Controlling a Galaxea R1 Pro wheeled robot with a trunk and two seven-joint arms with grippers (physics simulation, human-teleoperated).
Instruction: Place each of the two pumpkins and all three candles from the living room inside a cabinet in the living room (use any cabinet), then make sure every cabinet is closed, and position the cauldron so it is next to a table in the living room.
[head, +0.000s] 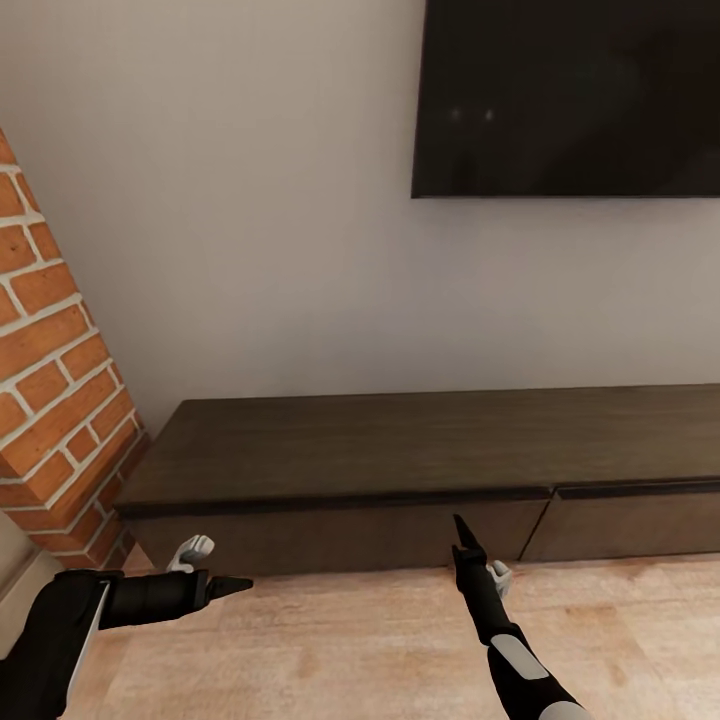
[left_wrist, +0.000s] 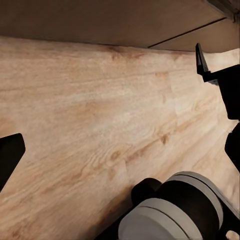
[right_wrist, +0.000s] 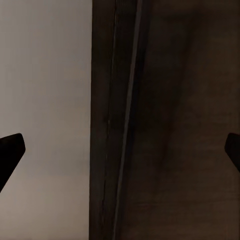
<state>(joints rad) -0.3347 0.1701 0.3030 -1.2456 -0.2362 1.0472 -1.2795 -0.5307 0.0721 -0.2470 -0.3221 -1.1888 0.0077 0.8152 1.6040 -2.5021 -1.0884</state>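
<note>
Nearest us, both arms hang low over the wooden floor (head: 350, 640). The left gripper (head: 228, 585) points sideways, holding nothing; its jaws look spread wide in its wrist view. The right gripper (head: 463, 532) aims straight at the cabinet (head: 400, 470), jaws parted and empty, tip near the closed left drawer front (head: 340, 535), probably lining up to pull it open. Beyond: a brick column (head: 60, 400), pale wall (head: 250, 200), a dark television (head: 570, 100). No pumpkins, candles or cauldron here.
</note>
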